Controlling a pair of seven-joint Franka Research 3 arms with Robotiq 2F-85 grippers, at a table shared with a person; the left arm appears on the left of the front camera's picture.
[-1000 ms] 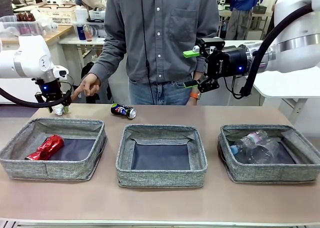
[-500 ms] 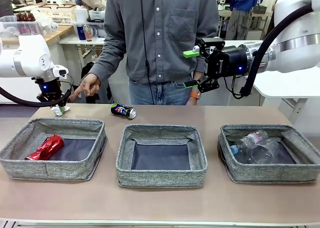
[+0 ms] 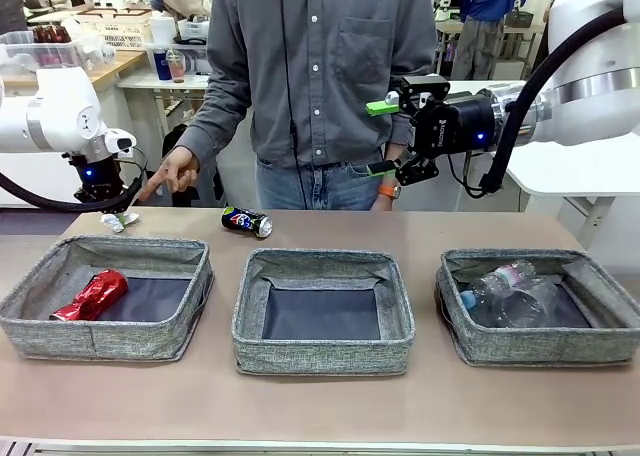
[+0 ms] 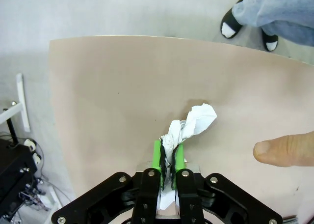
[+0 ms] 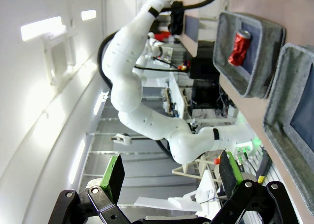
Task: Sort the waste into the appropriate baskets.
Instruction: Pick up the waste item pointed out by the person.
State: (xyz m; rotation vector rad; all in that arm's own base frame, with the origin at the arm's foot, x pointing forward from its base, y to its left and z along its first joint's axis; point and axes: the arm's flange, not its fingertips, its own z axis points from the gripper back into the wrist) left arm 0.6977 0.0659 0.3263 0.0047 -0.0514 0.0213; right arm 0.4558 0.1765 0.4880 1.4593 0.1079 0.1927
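Paper ball, likely light, soft and crushable, is pinched across its middle in the left claw at the worktop's far left corner; the right claw is held spread.

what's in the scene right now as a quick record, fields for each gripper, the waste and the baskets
left gripper: shut on the white paper ball, at the far left of the table
right gripper: open, raised above the table, holding nothing
left basket: red can inside
middle basket: nothing in it
right basket: clear plastic bottles inside
dark can: lying on the table behind the baskets
person's hand: finger pointing toward the paper ball
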